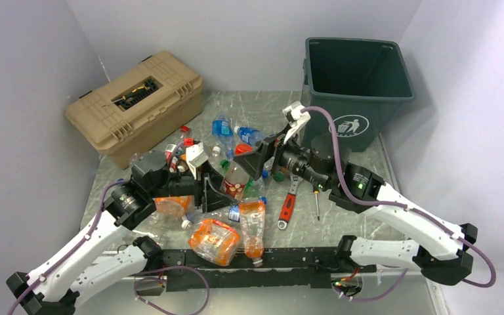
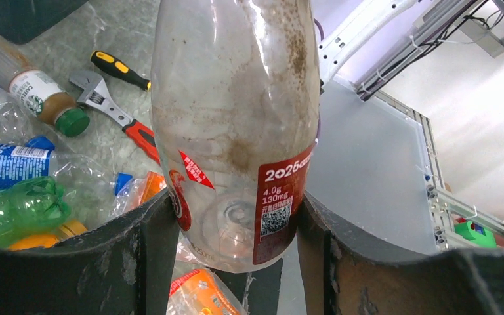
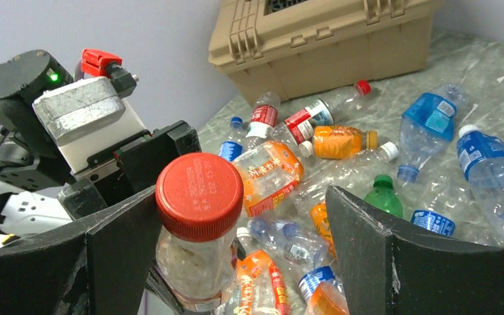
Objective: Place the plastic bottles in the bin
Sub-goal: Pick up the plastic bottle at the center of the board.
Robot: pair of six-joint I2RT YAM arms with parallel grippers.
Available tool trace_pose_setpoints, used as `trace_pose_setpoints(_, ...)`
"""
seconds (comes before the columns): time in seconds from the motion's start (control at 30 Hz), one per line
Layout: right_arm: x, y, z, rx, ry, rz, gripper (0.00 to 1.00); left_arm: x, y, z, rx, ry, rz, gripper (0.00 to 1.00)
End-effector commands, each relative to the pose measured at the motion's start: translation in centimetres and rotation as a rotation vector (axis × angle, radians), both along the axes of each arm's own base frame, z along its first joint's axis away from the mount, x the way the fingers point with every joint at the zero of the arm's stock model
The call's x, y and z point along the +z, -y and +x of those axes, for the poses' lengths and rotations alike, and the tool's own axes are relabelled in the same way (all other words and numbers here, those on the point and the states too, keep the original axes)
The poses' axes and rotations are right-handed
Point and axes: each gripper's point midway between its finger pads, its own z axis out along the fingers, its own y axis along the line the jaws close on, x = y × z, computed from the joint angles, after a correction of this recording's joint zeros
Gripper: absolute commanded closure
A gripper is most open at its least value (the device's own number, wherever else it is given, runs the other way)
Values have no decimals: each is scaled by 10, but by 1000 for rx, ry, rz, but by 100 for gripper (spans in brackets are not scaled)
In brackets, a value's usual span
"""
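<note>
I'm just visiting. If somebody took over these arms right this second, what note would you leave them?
Left gripper shut on a clear red-labelled bottle, at its base end.
Right gripper open, fingers either side of its red cap.
Bin stands far right; no bottle visible inside.
Other bottles lie heaped in the middle.
Done: nothing visibly binned. Left: all bottles, this one first.

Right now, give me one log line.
left gripper: shut on bottle | right gripper: open, astride its cap | bin: upright, back right
</note>
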Motion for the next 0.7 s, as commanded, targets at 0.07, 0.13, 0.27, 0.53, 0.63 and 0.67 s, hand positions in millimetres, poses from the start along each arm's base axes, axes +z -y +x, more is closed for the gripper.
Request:
trace_pose_setpoints(0.07,22,3,4,78,-36,123,10,11,0,-7,-40,66,-35,100)
trace_pose_setpoints(0.13,20,-2,2,105,-46,128,15,11,0,-6,-39,64,-33,100)
trace_pose_setpoints(0.27,14,-12,-1,161,-76,128,33,11,1,-5,-34,65,-33,100)
trace_pose_setpoints(0.53,5,-17,-7,205,-95,134,79,11,-1,-3,-13,57,-31,100)
trace_pose_setpoints(0.63,3,-13,-6,191,-84,127,100,12,-5,3,41,53,-24,58)
trace_pose_setpoints(0.67,6,-8,-6,175,-71,135,100,12,-7,6,68,50,-21,29)
